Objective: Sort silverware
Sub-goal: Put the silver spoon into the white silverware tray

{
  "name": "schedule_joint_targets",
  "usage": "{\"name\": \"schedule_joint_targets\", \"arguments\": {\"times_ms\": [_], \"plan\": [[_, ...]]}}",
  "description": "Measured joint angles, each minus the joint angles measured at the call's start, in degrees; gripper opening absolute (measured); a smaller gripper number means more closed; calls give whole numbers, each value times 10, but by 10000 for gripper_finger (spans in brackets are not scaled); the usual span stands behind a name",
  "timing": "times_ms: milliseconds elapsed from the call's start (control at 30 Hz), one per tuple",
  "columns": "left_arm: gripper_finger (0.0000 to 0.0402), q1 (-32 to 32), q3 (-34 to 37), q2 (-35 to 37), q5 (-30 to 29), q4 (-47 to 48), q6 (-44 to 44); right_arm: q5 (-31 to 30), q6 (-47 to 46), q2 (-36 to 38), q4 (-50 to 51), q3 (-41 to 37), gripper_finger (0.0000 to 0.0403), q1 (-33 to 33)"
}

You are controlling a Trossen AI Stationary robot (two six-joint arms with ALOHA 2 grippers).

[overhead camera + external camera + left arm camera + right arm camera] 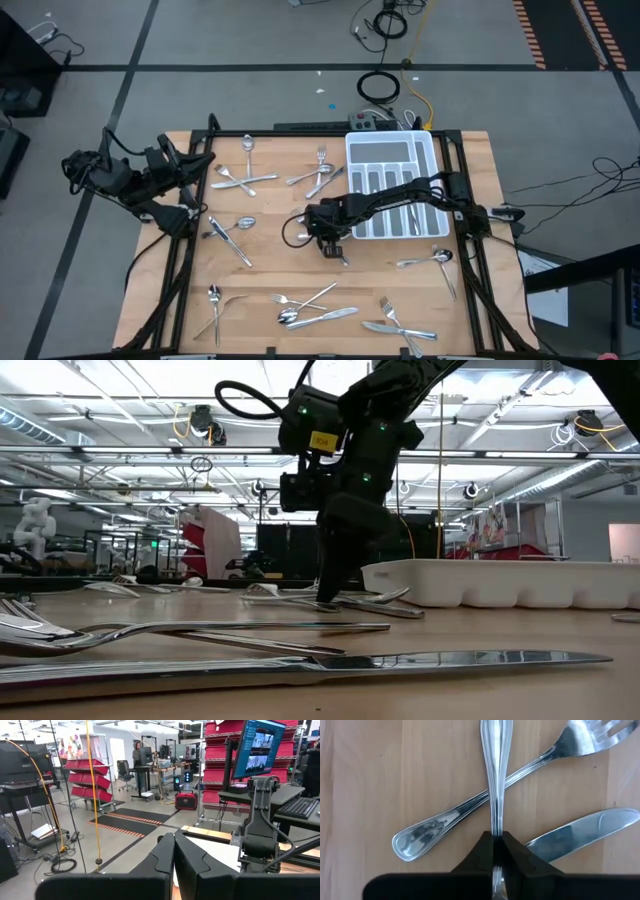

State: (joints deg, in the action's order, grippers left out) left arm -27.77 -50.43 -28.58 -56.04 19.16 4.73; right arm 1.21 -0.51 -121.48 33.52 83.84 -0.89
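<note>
My right pincer [494, 851] clamps a slim silver handle [495, 770] whose long axis runs straight out ahead, crossing over a fork [485, 800] lying slantwise, beside a knife [580, 832] on the worktop [380, 780].

Lower end of the gripped utensil [495, 780] hidden between the right gripper [495, 851] fingers; its top cut off by the edge, type unclear. Fork [530, 770] tines and knife [580, 832] tip cut off also. Tray [392, 170] partly covered by the right arm.
</note>
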Motion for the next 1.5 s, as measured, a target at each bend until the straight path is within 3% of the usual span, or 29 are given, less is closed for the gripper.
{"name": "schedule_joint_targets", "arguments": {"times_ms": [167, 400, 500, 633, 867, 1167, 1500], "plan": [[15, 0, 0, 0, 0, 0, 0, -24, -23, 22, -9, 2, 2, 1], [15, 0, 0, 0, 0, -1, 0, -32, 17, 33, 78, 108, 1, 1], [15, 0, 0, 0, 0, -1, 1, -46, 93, 34, 165, 174, 1, 0], [15, 0, 0, 0, 0, 0, 1, -135, 246, 34, 347, 240, 1, 2], [15, 0, 0, 0, 0, 12, 0, -223, 407, 35, 567, 261, 0, 33], [15, 0, 0, 0, 0, 12, -1, -310, 590, 42, 562, 220, 0, 48], [15, 0, 0, 0, 0, 18, -1, -265, 703, 83, 483, 136, 0, 50]]}}
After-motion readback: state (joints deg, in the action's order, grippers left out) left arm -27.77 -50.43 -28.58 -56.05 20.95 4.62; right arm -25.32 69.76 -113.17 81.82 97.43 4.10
